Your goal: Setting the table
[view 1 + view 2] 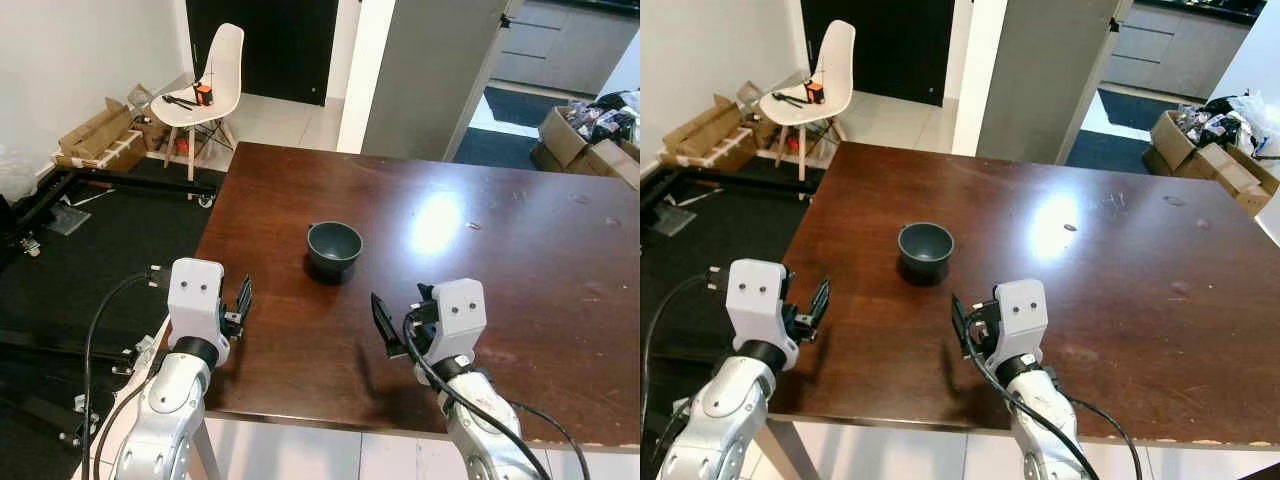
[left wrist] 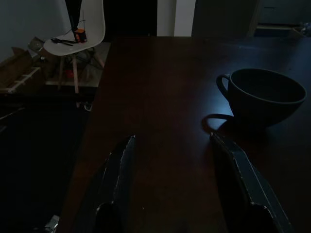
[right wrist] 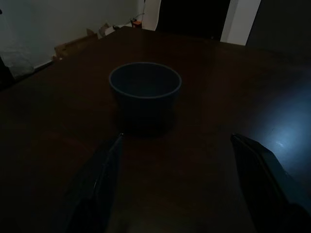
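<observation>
Hovering low over the near edge of the dark wooden surface [image 1: 520, 250], both arms reach forward, wrists level. Left gripper [image 1: 241, 303] sits at the near left corner, jaws parted, nothing held. Right gripper [image 1: 388, 325] sits nearer the middle, jaws spread, nothing held. Grey cup [image 1: 334, 248] with a handle stands upright ahead, between both grippers, touching neither. White chair [image 1: 208, 80] stands beyond the far corner.

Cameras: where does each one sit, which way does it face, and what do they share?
Head eyes: high, looking down over the brown table; both arms, left gripper and right gripper, show, open.
Left wrist: low by the table's left edge, along its fingers past the cup toward a white chair.
Right wrist: aimed straight at the cup between its fingers.
Shared: the dark cup.
</observation>
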`<state>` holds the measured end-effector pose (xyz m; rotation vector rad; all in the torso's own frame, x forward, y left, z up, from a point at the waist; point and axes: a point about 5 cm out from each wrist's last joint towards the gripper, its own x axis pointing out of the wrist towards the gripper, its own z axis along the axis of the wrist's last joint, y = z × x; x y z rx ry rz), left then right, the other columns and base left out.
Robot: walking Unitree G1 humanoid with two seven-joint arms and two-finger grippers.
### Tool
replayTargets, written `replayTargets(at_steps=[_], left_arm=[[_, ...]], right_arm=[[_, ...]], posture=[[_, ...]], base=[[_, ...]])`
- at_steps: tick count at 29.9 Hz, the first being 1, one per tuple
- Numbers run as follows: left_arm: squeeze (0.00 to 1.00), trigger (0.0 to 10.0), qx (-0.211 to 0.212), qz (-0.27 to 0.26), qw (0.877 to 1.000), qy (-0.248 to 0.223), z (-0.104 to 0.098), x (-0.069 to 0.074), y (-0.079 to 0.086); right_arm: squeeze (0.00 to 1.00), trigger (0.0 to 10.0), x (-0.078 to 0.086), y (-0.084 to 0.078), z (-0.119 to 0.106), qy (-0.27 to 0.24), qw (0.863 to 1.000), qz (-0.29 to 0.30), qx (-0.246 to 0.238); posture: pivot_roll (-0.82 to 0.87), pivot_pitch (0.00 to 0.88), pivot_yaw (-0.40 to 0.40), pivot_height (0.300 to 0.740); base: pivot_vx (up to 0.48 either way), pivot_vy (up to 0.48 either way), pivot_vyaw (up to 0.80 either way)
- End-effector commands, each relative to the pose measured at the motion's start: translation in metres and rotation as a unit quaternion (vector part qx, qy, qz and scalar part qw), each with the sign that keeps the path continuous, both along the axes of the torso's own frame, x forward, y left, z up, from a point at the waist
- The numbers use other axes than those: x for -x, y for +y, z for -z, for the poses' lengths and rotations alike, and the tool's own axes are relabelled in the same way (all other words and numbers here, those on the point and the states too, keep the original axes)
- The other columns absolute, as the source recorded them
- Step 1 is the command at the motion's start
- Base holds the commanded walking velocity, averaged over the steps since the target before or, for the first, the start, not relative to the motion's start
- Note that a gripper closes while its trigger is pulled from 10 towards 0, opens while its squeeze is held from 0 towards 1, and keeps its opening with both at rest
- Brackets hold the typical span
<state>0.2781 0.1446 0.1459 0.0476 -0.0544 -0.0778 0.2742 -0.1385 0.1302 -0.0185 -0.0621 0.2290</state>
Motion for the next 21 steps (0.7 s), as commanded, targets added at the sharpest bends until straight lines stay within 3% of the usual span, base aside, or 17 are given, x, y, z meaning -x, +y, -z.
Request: replayTargets(at_steps=[1,21], left_arm=[[0.0,10.0,-0.007,0.004,1.0,0.003,0.0014,-0.0006,-0.0014],[0.0,10.0,-0.015,-0.001,1.0,0.001,0.0004,0.0057,0.0012]], right_arm=[[0.0,10.0,-0.0012,-0.0025,0.0008,-0.001,1.0,0.007,-0.001],[0.0,10.0,-0.0051,0.0007,0.0035,0.001,1.0,-0.009,0.001]], posture=[[0.0,0.0,0.002,0.74],[0.06,0.0,-0.017,0.74]], base=[[0.0,0.0,0.0],[0.0,0.0,0.0]])
